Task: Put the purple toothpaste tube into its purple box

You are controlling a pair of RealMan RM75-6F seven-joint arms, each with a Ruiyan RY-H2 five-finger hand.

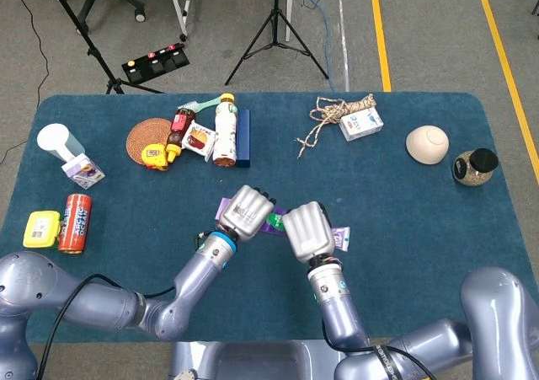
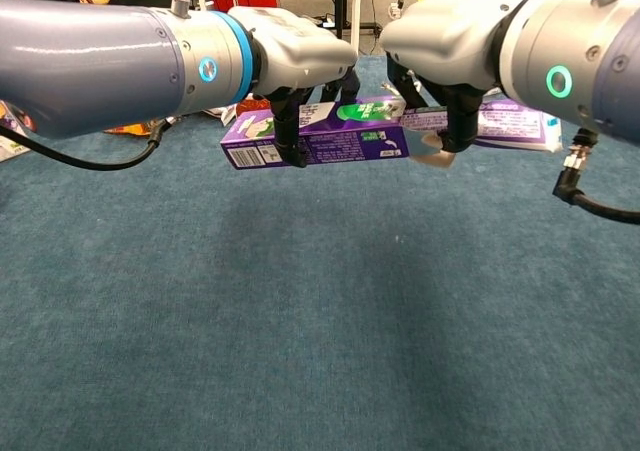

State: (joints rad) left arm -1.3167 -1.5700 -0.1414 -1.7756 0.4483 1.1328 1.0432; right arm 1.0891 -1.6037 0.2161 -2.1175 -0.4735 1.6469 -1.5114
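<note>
Blue tabletop [image 1: 404, 178]. Middle: left hand [image 1: 246, 212] grips purple box [image 2: 318, 141], right hand [image 1: 307, 232] grips purple toothpaste tube [image 2: 512, 128], its tip at the box mouth. Behind: bottles, bowl [image 1: 427, 144]. Beyond: grey floor, tripod [image 1: 274, 26].

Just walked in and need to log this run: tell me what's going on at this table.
The robot is sliding a purple toothpaste tube into its purple box, both held above the blue table. The left hand grips the box; the right hand holds the tube level with the box's open end, where the flap hangs loose. The tube's front end meets that opening, but most of the tube is outside. How far it has entered is hidden by the right hand.
</note>
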